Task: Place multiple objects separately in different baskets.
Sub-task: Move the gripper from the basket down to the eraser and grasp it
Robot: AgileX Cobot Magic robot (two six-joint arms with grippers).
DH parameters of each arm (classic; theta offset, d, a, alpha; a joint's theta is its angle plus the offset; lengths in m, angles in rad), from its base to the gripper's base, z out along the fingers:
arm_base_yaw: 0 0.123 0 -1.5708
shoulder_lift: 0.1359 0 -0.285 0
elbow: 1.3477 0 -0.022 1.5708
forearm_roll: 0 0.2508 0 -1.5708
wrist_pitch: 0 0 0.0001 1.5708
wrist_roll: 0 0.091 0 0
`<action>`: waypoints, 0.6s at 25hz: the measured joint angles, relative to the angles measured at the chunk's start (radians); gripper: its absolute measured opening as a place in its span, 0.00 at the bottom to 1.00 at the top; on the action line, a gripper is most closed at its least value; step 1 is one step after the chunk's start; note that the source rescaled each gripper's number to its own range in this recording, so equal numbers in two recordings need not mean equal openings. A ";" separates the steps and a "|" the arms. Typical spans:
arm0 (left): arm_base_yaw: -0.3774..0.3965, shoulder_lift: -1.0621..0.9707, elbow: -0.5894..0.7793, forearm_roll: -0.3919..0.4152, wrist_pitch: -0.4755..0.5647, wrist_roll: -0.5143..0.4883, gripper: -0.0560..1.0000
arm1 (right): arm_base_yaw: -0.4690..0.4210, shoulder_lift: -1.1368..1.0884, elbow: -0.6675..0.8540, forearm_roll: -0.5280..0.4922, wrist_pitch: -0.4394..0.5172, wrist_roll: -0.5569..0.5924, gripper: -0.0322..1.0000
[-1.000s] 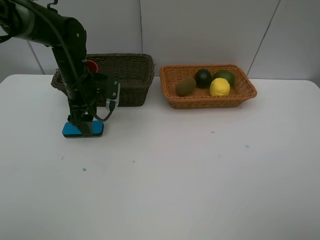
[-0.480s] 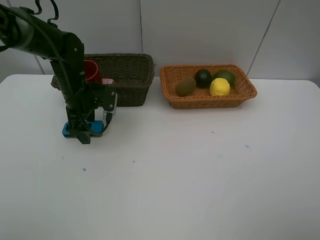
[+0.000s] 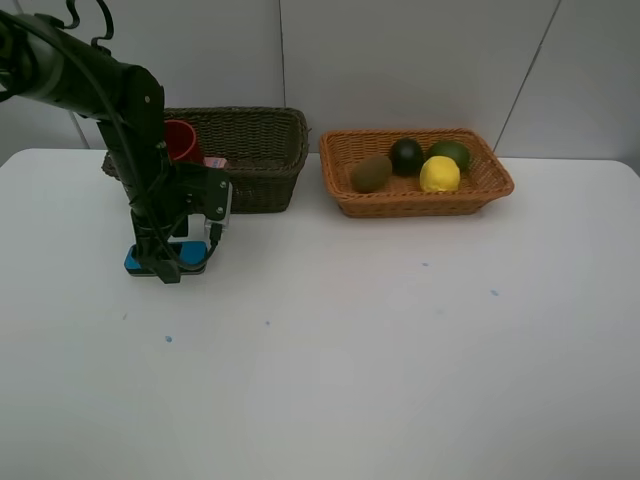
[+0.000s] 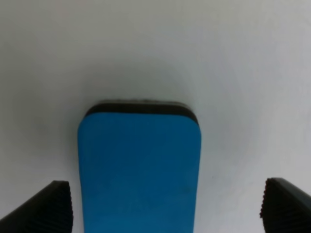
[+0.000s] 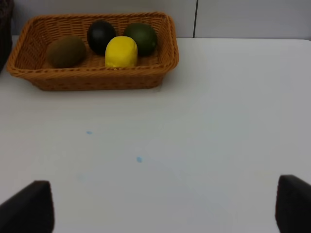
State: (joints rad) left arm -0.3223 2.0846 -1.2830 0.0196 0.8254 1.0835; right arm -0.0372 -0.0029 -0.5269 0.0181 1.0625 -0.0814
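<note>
The blue eraser block [image 3: 190, 252] lies flat on the white table in front of the dark olive basket [image 3: 255, 150]. My left gripper [image 3: 163, 265] is down over it, open, with a finger on each side; the left wrist view shows the eraser [image 4: 139, 170] between the two fingertips [image 4: 53, 206]. The red-brown cup [image 3: 181, 140] and a bit of pink [image 3: 215, 162] show inside the dark basket. The orange-tan basket [image 3: 420, 205] holds the kiwi [image 3: 371, 173], mangosteen [image 3: 406, 156], lime [image 3: 451, 152] and lemon [image 3: 439, 174]. My right gripper [image 5: 160, 208] is open and empty. The white pen is hidden.
The right wrist view looks across the table at the orange-tan basket [image 5: 92, 80] with its fruit. Small blue specks [image 3: 168, 339] mark the tabletop. A grey panelled wall stands behind both baskets.
My left gripper has come down lower around the blue eraser and shifted slightly left. The fruit and baskets have not moved.
</note>
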 joint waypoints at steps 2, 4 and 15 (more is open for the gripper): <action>0.000 0.000 0.000 0.000 -0.005 0.000 1.00 | 0.000 0.000 0.000 0.000 0.000 0.000 1.00; 0.000 0.000 0.000 0.000 -0.008 0.000 1.00 | 0.000 0.000 0.000 0.000 0.000 0.000 1.00; 0.000 0.021 0.000 0.004 -0.026 0.000 1.00 | 0.000 0.000 0.000 0.000 0.000 0.000 1.00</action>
State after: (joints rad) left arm -0.3223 2.1054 -1.2830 0.0235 0.7997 1.0835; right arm -0.0372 -0.0029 -0.5269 0.0181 1.0625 -0.0814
